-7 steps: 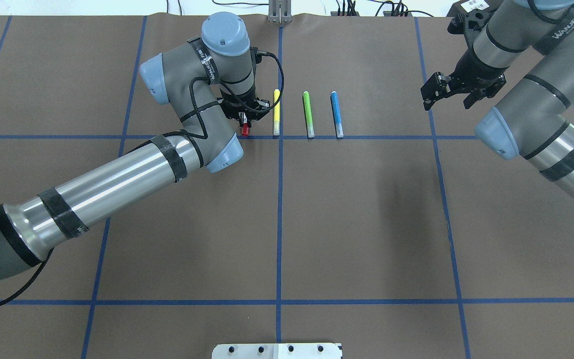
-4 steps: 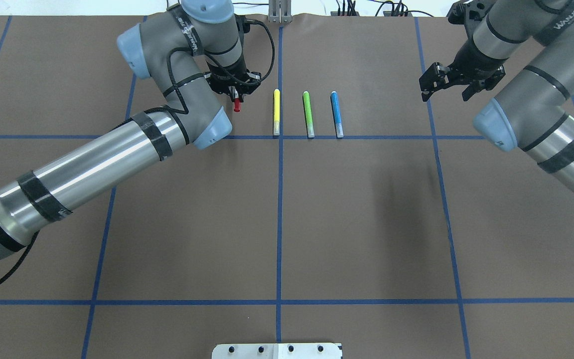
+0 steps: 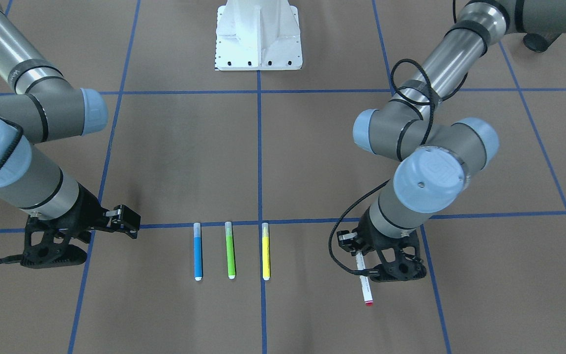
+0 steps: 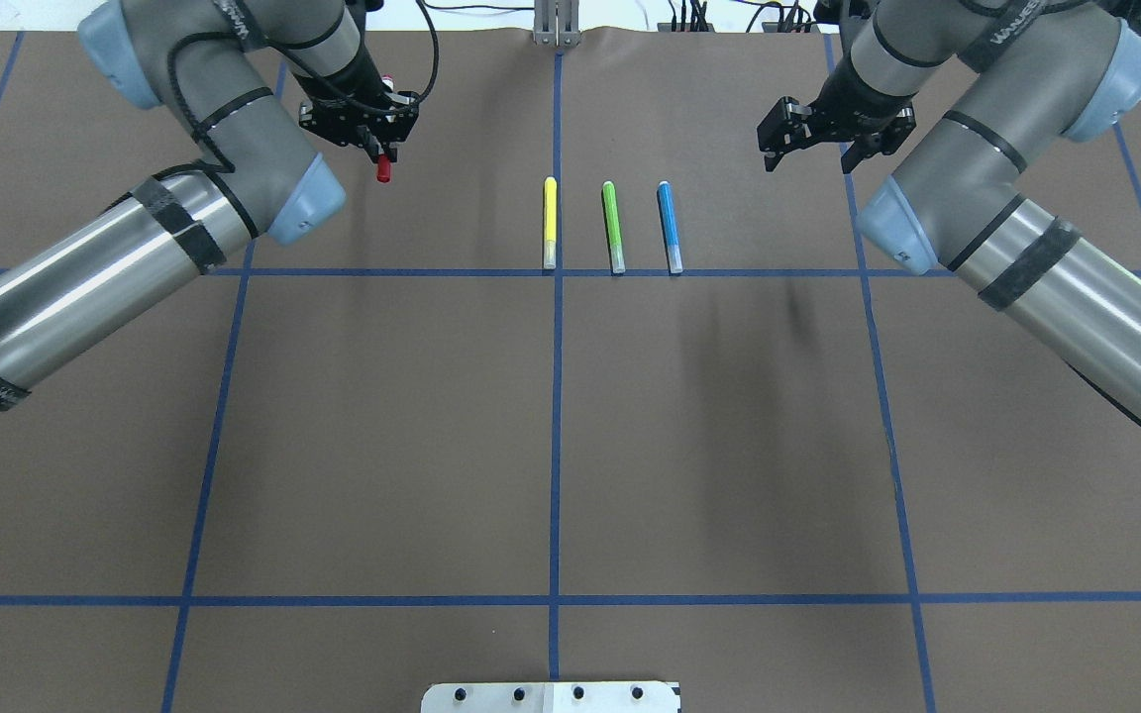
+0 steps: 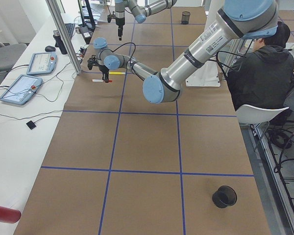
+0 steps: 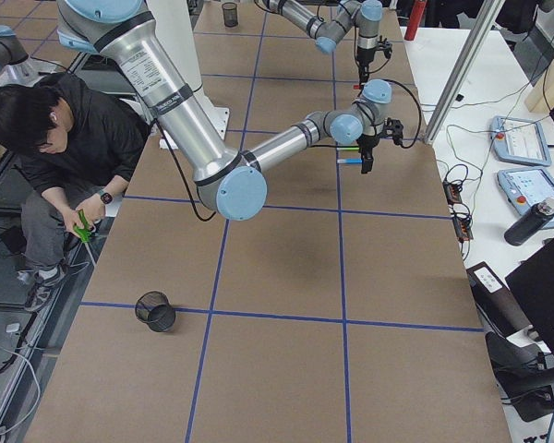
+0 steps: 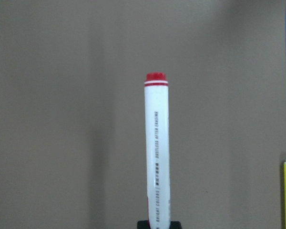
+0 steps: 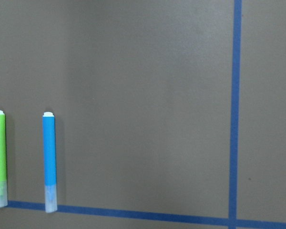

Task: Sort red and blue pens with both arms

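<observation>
I see the white-barrelled red pen [image 7: 156,152], red at both ends, pinched in the left hand [image 4: 377,149] above the surface [image 4: 382,416], the clear-capped blue pen [image 4: 669,223] lying beside the green marker [image 4: 612,223], the right hand [image 4: 806,153] spread beyond it.

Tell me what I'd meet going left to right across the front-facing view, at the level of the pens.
right gripper → blue pen → green marker → yellow marker → left gripper, holding the red pen
</observation>
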Robot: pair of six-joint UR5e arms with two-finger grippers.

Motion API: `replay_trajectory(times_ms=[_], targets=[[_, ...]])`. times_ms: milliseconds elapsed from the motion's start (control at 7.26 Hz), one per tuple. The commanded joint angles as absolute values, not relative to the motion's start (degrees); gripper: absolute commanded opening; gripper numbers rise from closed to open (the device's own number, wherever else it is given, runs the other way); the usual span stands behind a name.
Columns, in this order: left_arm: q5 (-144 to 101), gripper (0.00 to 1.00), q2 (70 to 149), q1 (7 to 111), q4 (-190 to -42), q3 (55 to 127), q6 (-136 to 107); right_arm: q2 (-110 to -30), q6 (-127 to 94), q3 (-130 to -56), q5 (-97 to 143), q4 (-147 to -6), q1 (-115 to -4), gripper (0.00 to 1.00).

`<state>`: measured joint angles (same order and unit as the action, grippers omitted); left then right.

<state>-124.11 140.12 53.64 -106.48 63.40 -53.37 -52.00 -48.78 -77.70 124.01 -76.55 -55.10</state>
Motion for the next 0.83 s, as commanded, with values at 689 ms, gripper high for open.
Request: replay_trajectory(times_ms=[689], targets=[[-126.8, 0.00, 132.6, 59.5, -106.2, 67.9, -50.3, -41.0, -54.7, -63.4, 119.1, -73.8, -46.4, 0.76]])
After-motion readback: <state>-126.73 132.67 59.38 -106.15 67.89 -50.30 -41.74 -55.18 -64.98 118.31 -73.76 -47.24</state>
